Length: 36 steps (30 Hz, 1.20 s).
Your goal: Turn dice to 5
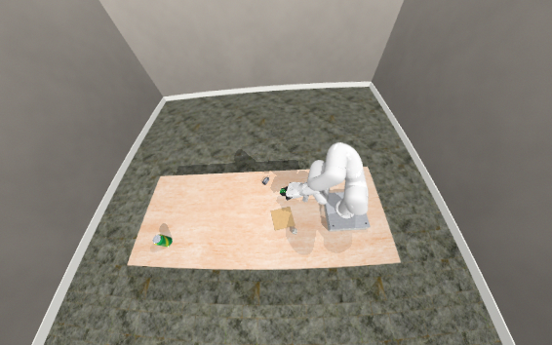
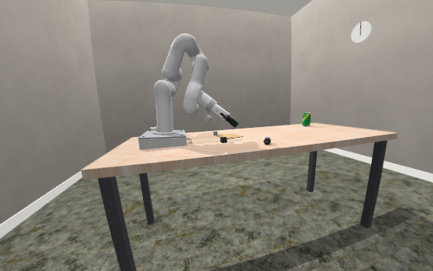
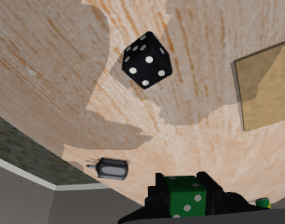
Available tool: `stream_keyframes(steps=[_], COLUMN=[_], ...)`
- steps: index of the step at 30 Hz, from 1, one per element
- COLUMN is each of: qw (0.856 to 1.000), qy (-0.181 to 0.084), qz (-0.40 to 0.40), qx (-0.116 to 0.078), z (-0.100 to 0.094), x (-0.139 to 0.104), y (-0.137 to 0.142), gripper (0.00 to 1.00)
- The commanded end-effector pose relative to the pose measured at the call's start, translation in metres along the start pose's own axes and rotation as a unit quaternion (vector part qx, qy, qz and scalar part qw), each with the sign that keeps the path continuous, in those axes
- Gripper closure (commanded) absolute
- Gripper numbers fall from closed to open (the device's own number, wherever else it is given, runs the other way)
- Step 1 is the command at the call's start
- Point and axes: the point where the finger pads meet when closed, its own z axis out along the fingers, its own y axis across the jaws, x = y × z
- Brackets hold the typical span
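The green die point(image 3: 185, 204) is pinched between the black fingers of the gripper point(image 2: 235, 123), which is tilted and held in the air above the table point(image 2: 320, 138). In the wrist view a green face with three white pips is turned toward the camera. The black die point(image 3: 146, 60) lies on the wood well ahead of the fingers, off the mat point(image 3: 265, 90), whose tan corner is seen ahead and to the right of the fingers. A small dark grey object point(image 3: 113, 168) lies near the table edge, to the left of the fingers. The white die point(image 2: 215, 133) is seen by the mat's edge, its top number too small to read. A can point(image 2: 306, 119) stands far off.
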Motion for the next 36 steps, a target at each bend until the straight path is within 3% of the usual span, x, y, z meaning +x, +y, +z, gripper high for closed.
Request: stream_keyframes(steps=[1, 16, 36], qw=[0.999, 0.999, 0.999], qy=[-0.037, -0.039, -0.039], qz=[0.000, 0.000, 0.000], qx=[0.000, 0.000, 0.000], z=[0.002, 0.007, 0.042], x=[-0.002, 0.004, 0.047], y=[0.000, 0.000, 0.000], gripper=[0.73, 0.73, 0.73])
